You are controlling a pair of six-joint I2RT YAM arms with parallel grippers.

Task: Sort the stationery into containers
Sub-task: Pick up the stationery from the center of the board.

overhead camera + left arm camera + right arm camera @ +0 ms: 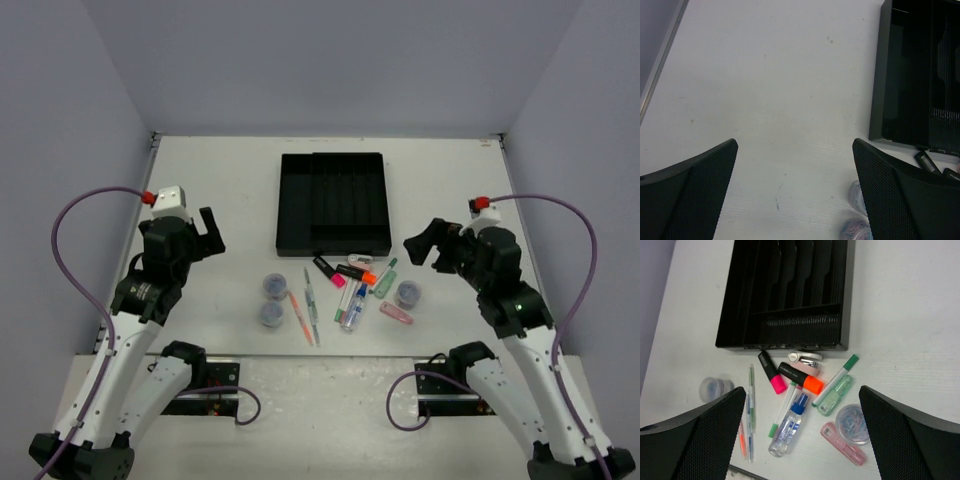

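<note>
Left of the black tray (333, 203), the left arm (150, 285) has white lower links, black joints and a white wrist block (171, 197) with a red plug (148, 197). Right of the tray, the right arm (505, 290) looks the same, with a small green light (520, 307). Purple cables (62, 230) loop from both. The black finger pads (695, 200) look mesh-textured, possibly rubber.

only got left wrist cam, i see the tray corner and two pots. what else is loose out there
Observer: A third pot, holding paper clips, sits beside a pink eraser, nearer the right arm.
Operator: anything in the tray yet
Observer: No, the tray slots look empty from above.
Operator: right gripper busy
Observer: The right gripper is open and holds nothing, just off the tray's near right corner.
</note>
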